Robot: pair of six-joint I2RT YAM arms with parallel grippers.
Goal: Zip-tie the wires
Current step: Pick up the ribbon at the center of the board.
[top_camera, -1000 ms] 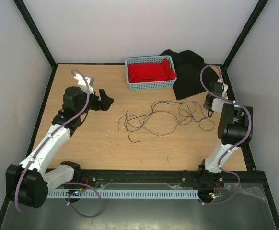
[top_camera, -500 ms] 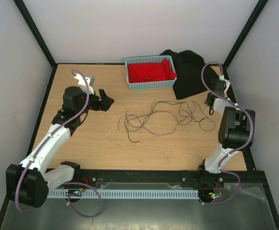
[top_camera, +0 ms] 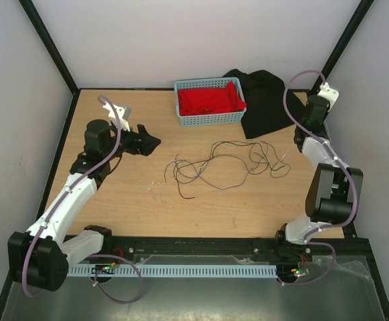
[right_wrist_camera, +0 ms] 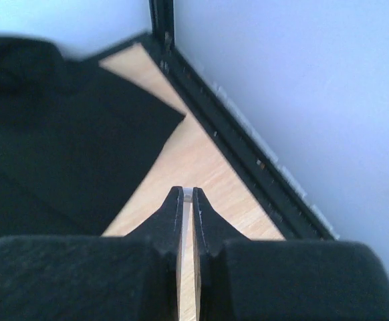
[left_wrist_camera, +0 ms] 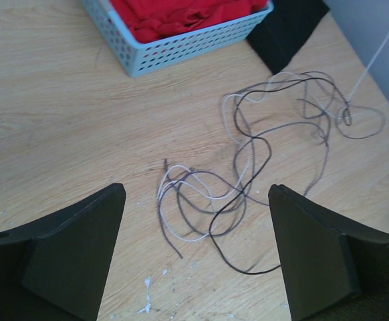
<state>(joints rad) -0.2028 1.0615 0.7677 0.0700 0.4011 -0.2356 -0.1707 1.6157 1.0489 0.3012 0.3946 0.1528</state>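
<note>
- At mid-table, slightly right of centre, I see the wires [top_camera: 224, 160]: several very thin, flexible strands, dark and pale. They lie in loose, overlapping loops on the light wooden table top [top_camera: 127, 194].
- The left wrist view shows the same tangle [left_wrist_camera: 242, 179] lying flat on the wood [left_wrist_camera: 47, 120], with its free ends toward the near left.
- Left gripper [top_camera: 149, 137] [left_wrist_camera: 196, 200]: the black fingers are spread wide and hold nothing. It hovers to the left of the tangle and is not in contact with it. In its own camera the strands show between the two fingers.
- Right gripper [top_camera: 307, 126] [right_wrist_camera: 186, 194]: it is held high over the table's right edge. The fingers stand almost together, leaving only a narrow slit, and I make out a pale sliver at their tips.
- A thin, straight pale strip [left_wrist_camera: 375, 60] rises from the right end of the tangle toward the upper right and leaves the left wrist view. I read it as the sliver pinched by the right fingers.
- Beyond the wires stands a light blue perforated plastic basket [top_camera: 211, 120] [left_wrist_camera: 181, 47] filled with red fabric [top_camera: 208, 100] [left_wrist_camera: 181, 13].
- A crumpled black cloth [top_camera: 265, 100] [left_wrist_camera: 288, 33] [right_wrist_camera: 47, 134] lies just beside the basket, toward the far right corner.
- In the right wrist view, a strip of bare wood [right_wrist_camera: 208, 167] separates that cloth from the black frame rail [right_wrist_camera: 241, 154].
</note>
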